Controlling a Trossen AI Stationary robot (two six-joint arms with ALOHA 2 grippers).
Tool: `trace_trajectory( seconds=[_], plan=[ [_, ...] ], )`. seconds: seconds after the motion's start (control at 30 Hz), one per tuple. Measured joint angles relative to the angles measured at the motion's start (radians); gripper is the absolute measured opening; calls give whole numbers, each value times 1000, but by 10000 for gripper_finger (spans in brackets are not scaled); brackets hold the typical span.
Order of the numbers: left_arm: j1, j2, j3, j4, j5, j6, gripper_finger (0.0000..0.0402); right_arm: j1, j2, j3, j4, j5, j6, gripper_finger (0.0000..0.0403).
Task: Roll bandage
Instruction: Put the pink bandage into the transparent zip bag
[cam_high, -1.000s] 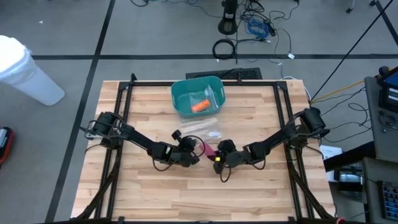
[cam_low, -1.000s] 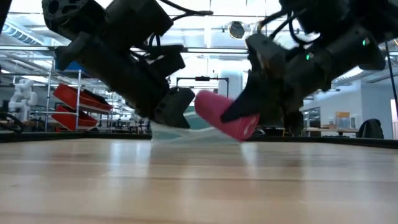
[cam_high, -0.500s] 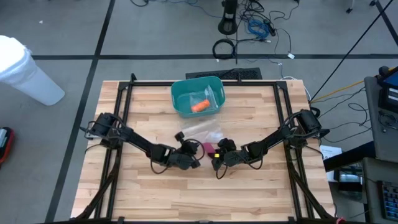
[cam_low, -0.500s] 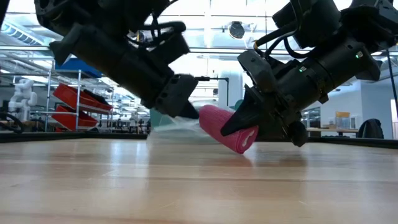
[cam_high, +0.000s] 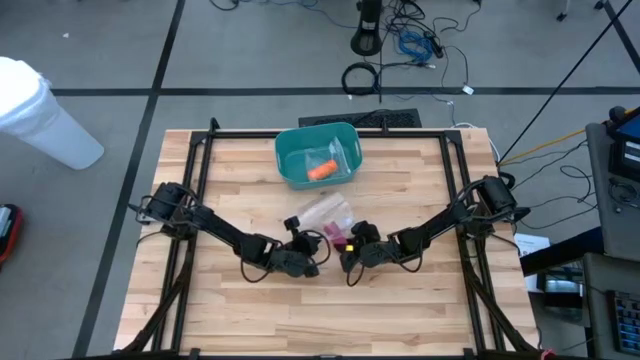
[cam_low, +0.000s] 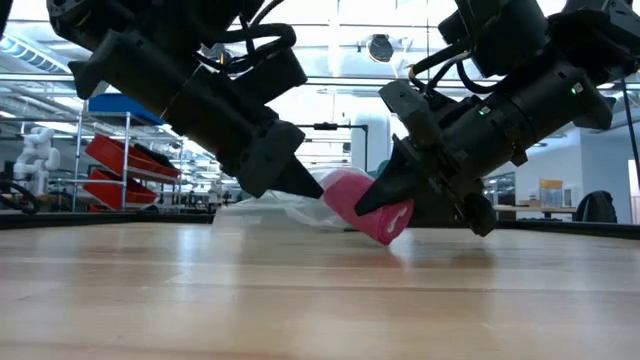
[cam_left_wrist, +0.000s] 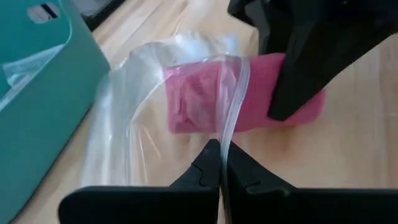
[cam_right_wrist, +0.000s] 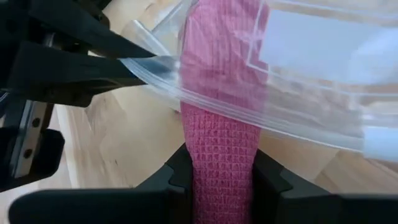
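Mid-counter (cam_high: 400, 310), just toward the near edge from the teal bin (cam_high: 317, 155), the right claw (cam_right_wrist: 221, 168) is clamped on the pink bandage roll (cam_low: 362, 203), one end lying between its fingers. The left claw (cam_left_wrist: 221, 163) is pinched together on the rim of the clear plastic bag (cam_left_wrist: 137, 106) around the roll's other end. The low view shows the roll tilted, one end touching the wood; from above it is nearly hidden.

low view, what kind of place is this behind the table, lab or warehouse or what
Probably a robotics lab in a large open industrial hall. Beyond the wooden table stand metal shelves with red bins, a white humanoid-looking robot, and bright ceiling lights.
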Motion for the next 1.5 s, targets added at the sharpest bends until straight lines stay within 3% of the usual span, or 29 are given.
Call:
trace_trajectory(
  seconds=[0.27,0.43,0.8,1.0,1.17,1.27,1.4,1.5],
  plan=[
    [14,0,20,-23,127,-35,0,-12,0,0,2,-52,68,87],
    [5,0,62,-41,119,-25,0,-43,-4,4,-83,-163,87,94],
    [12,18,79,-133,119,-43,0,-88,-10,1,-62,-183,36,120],
    [13,33,79,-124,123,-35,0,-132,-32,-1,-65,-356,-4,149],
    [17,37,79,-121,147,-62,0,-143,-80,-3,-98,-444,-11,164],
    [22,32,82,-116,194,-85,0,-154,-129,-3,-153,-495,-110,170],
    [28,32,106,-114,277,-112,0,-167,-228,-3,-259,-484,-172,179],
    [27,32,125,-116,285,-114,0,-167,-292,-3,-303,-472,-211,187]
  ],
)
